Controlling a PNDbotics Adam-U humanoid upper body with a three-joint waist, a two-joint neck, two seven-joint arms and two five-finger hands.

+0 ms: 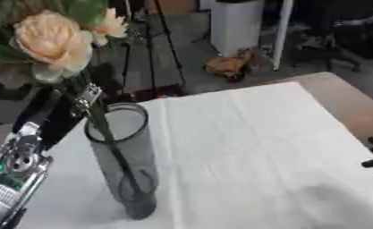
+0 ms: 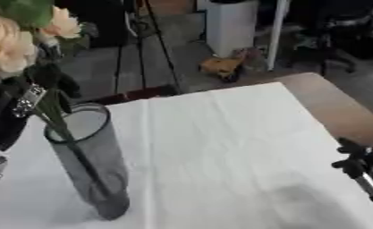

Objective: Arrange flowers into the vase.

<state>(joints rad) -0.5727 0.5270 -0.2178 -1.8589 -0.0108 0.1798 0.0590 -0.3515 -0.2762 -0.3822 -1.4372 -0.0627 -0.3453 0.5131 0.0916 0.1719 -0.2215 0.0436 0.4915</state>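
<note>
Fingers [image 1: 64,105] of the left hand [image 1: 52,114] were curled round the flower stems just above the rim of the vase [image 1: 126,161], pinching them beside a small silver part of the hand. From that grip the stems [image 1: 115,152] ran down at a slant inside the smoky glass cylinder, their ends near its base. Above the hand rose the flowers [image 1: 54,42]: a large pale peach rose, a smaller bloom behind it, and green leaves around them. The vase stood upright on the white cloth [image 1: 244,147] covering the table [image 1: 353,107], toward the table's left side. The left forearm, silver with a green light, came in from the lower left corner. Well apart, at the right edge, the right hand [image 2: 360,161] showed only partly, dark fingers [image 2: 349,145] pointing left and relaxed, holding nothing.
</note>
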